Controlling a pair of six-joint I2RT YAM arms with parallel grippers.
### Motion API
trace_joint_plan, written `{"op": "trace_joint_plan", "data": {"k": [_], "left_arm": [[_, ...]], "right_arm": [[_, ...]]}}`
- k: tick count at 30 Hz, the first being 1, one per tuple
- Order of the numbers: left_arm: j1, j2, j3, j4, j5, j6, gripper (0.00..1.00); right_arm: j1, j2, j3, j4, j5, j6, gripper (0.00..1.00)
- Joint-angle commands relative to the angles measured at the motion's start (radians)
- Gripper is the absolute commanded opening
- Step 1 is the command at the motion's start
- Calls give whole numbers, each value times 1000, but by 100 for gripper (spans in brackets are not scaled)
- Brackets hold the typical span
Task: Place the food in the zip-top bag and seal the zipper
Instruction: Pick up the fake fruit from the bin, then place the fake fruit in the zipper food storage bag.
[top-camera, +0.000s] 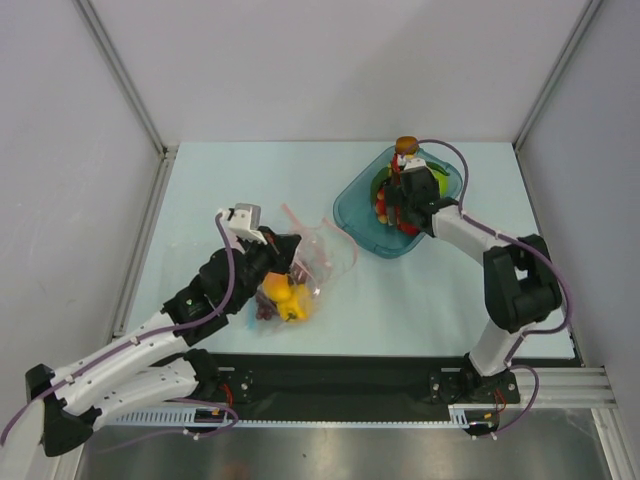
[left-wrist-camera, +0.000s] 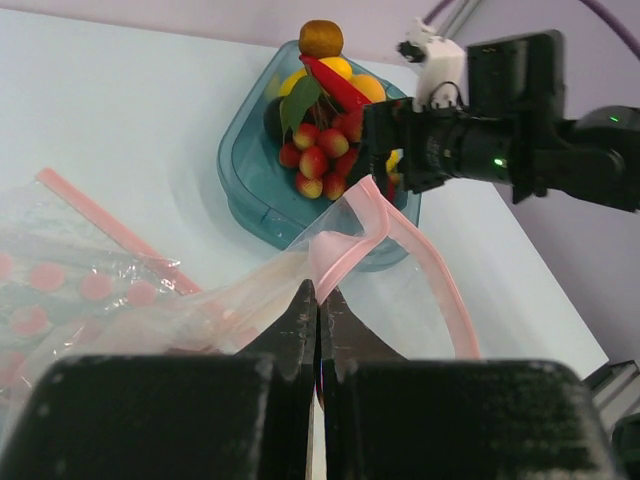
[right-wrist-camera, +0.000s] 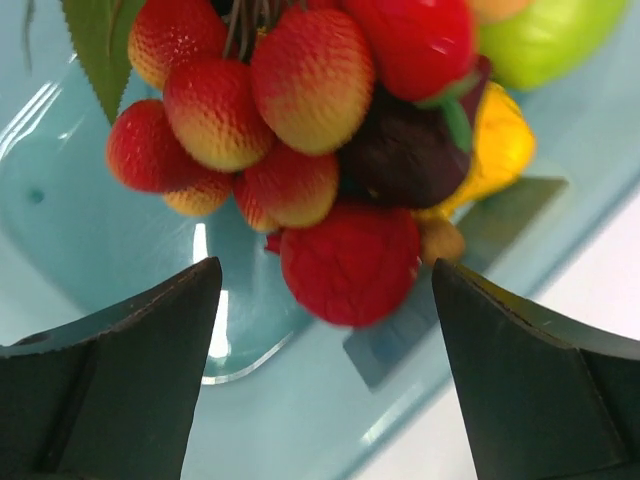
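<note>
Pale blue desk (top-camera: 250, 180) between plain walls (top-camera: 330, 70) carries a teal dish (top-camera: 352, 215) at 1 o'clock and the zip-top bag (top-camera: 325, 250) just off centre, toward 8 o'clock. Left gripper (left-wrist-camera: 318, 298) is clenched on the bag's mouth edge, its tips meeting right under the pink zipper (left-wrist-camera: 352, 232), which loops up toward 12 o'clock. Inside the bag lie a yellow pepper (top-camera: 288, 298) and purple grapes (top-camera: 266, 311). Right gripper (right-wrist-camera: 325, 270) hangs released over the dish, its fingers spread to 9 and 3 o'clock of a red fruit cluster (right-wrist-camera: 300, 120), with a gap showing on each side.
</note>
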Motion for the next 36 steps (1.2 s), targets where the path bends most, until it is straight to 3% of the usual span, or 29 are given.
{"op": "trace_joint_plan", "data": {"k": [1,9,13,14,26,36], "left_arm": [[5,19,1,40,43,18,0],[5,-4,-7,42,41,17,0],[5,-12,-7,39,38,17,0],[5,-12,-7,39,38,18,0],[5,28,-4,45,40,21,0],[3,126,28,39,78,21,0]], "right_arm": [[2,99,92,-30,27,-47,91],[-29,234,183,-165,17,26,78],[-29,241,215,-205,-46,46,51],[-29,216,214,-205,-63,51,49],[5,-114,48,-93,-187,104,43],[99,-506,-192,203,-434,66,38]]}}
